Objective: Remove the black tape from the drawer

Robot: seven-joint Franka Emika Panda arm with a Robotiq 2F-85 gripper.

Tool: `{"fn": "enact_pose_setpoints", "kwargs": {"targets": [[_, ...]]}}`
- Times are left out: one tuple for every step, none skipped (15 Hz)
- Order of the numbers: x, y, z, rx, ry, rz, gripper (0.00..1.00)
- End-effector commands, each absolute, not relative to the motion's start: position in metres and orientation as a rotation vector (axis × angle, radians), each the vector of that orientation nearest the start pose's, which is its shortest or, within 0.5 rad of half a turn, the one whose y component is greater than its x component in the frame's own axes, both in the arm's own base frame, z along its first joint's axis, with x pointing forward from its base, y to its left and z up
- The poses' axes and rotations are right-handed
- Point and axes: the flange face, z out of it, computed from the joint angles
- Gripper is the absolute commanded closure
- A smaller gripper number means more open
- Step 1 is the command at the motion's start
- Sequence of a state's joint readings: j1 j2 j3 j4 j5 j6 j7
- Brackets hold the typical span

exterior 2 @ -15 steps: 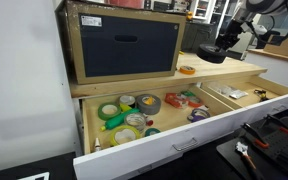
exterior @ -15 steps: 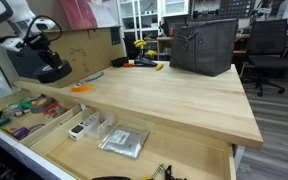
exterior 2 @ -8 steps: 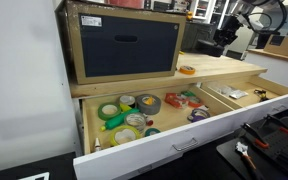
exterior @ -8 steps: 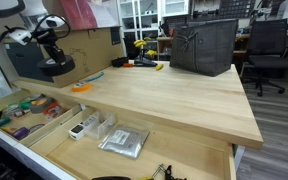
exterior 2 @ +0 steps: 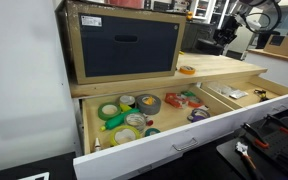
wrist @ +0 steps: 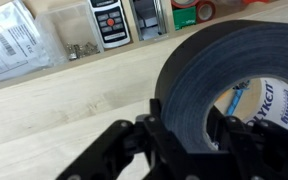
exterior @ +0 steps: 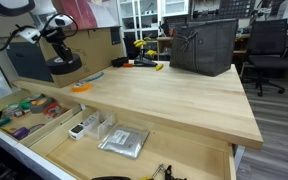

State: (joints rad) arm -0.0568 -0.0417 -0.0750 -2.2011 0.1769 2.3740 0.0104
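My gripper [wrist: 189, 135] is shut on the black tape [wrist: 219, 75], a large glossy roll that fills the right half of the wrist view, with one finger on each side of its wall. In both exterior views the gripper [exterior: 56, 50] [exterior 2: 222, 38] holds the roll [exterior: 64, 64] high above the wooden tabletop [exterior: 164, 95], at its far end. The drawer [exterior 2: 154, 125] stands pulled out below the tabletop, with grey, green and yellow tape rolls in it. The drawer also shows in the other exterior view [exterior: 44, 125].
A brown box with a dark front [exterior 2: 124, 45] stands on the tabletop. An orange tape roll [exterior 2: 187, 70] lies on the top near the gripper. A black bag [exterior: 204, 45] sits at the far side. Small parts boxes [wrist: 114, 20] and a bagged item [exterior: 122, 142] lie in the drawer.
The gripper has risen slightly with the black tape, already well above the tabletop, and shifted slightly toward the far end.
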Motion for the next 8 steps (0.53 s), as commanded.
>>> {"fn": "enact_pose_setpoints", "kwargs": {"targets": [[0.542,-0.076,0.449,-2.949,0.436,-0.368,0.81],[0.542,-0.077,0.450,-2.946,0.449,-0.374,0.81],[0.540,-0.075,0.427,-2.970,0.401,-0.348,0.81],[0.540,-0.076,0.426,-2.971,0.402,-0.345,0.56],[0.539,-0.076,0.421,-2.974,0.402,-0.331,0.56],[0.539,-0.076,0.416,-2.976,0.402,-0.317,0.56],[0.540,-0.076,0.412,-2.978,0.402,-0.307,0.56],[0.540,-0.076,0.410,-2.979,0.403,-0.301,0.56]]}}
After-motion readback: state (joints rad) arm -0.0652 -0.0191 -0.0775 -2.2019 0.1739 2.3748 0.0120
